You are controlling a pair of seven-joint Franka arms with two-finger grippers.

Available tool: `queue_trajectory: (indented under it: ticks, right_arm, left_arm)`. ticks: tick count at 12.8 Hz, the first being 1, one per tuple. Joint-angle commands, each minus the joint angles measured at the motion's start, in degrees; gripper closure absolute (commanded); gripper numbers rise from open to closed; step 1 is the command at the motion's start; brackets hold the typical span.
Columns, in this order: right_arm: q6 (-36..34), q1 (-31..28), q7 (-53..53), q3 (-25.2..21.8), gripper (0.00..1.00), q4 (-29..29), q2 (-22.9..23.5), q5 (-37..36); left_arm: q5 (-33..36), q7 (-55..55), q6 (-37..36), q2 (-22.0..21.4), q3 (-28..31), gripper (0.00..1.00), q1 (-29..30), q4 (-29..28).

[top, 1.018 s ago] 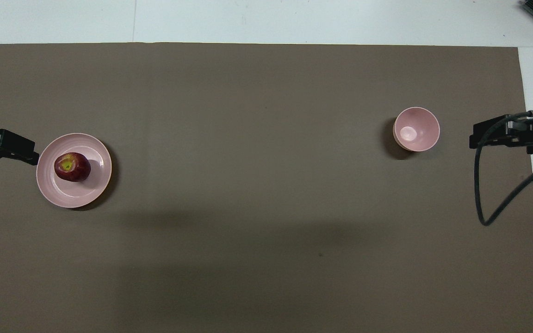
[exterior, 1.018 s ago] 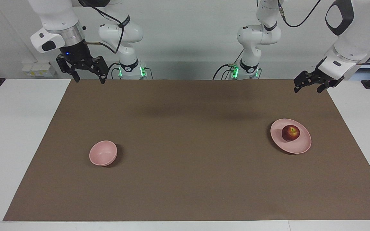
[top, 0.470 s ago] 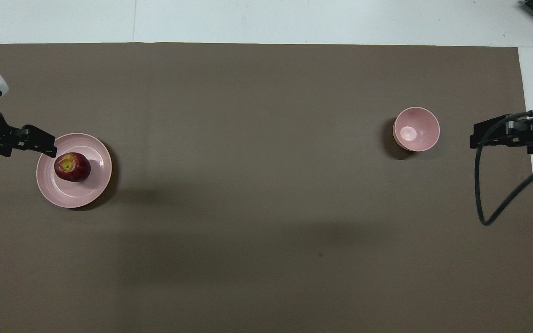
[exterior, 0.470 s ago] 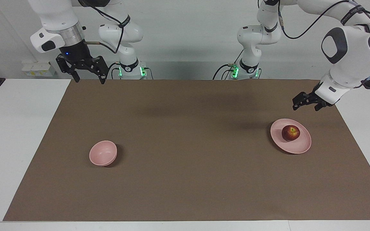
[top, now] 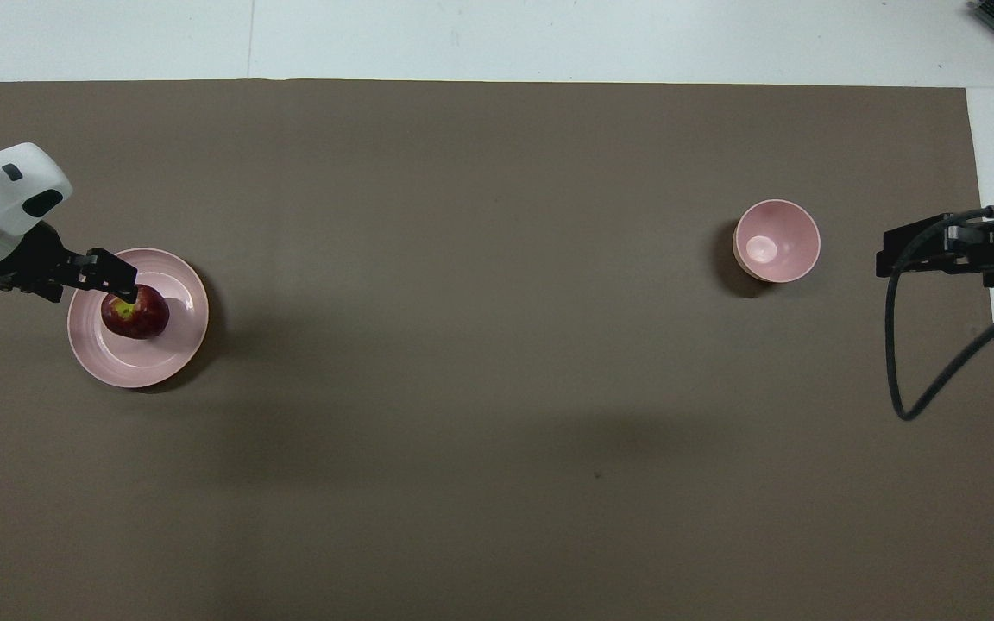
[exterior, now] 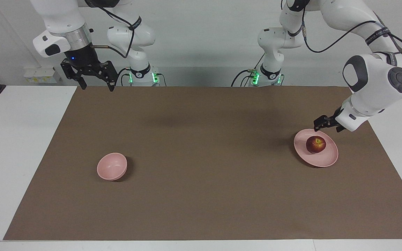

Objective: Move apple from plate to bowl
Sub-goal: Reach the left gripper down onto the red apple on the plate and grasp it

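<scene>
Two cams here. One sits high across the bench (exterior: 19,139) and looks back at both arms, so their bases line the top of its picture and the whole brown mat (exterior: 204,195) fits in. The other hangs high above the robots' own end, aimed forward and steeply down, showing mostly mat. They're half a turn apart, so sides flip. Both catch the plate (exterior: 328,160) (top: 130,366) and bowl (exterior: 108,170) (top: 790,233).
</scene>
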Motion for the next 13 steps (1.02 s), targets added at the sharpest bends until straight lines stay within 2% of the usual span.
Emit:
queue_trajectory:
  ticks: [1, 3, 6, 8, 13]
  right_arm:
    - [1.16, -0.71, -1.85, 0.21, 0.00, -0.99, -0.82, 0.16]
    - [1.16, -0.80, -1.94, 0.21, 0.00, -0.99, -0.82, 0.16]
    - [1.16, -0.80, -1.94, 0.21, 0.00, -1.08, -0.91, 0.16]
    - [1.16, -0.80, -1.85, 0.21, 0.00, -1.08, -0.91, 0.16]
    - [1.16, -0.98, -1.94, 0.21, 0.00, -1.17, -1.00, 0.16]
  left_arm:
    - [-0.12, 1.06, 4.99, -1.18, -0.08, 0.00, 0.39, -4.90]
    - [-0.12, 1.50, 10.16, -0.92, 0.00, 0.00, 0.47, -8.58]
    - [-0.12, 2.20, 13.60, -0.74, 0.18, 0.00, 0.48, -10.88]
    - [-0.12, 4.47, 18.34, 0.48, 1.23, 0.00, 0.56, -12.72]
    - [-0.20, 6.51, 21.43, 1.89, 1.67, 0.00, 0.56, -14.05]
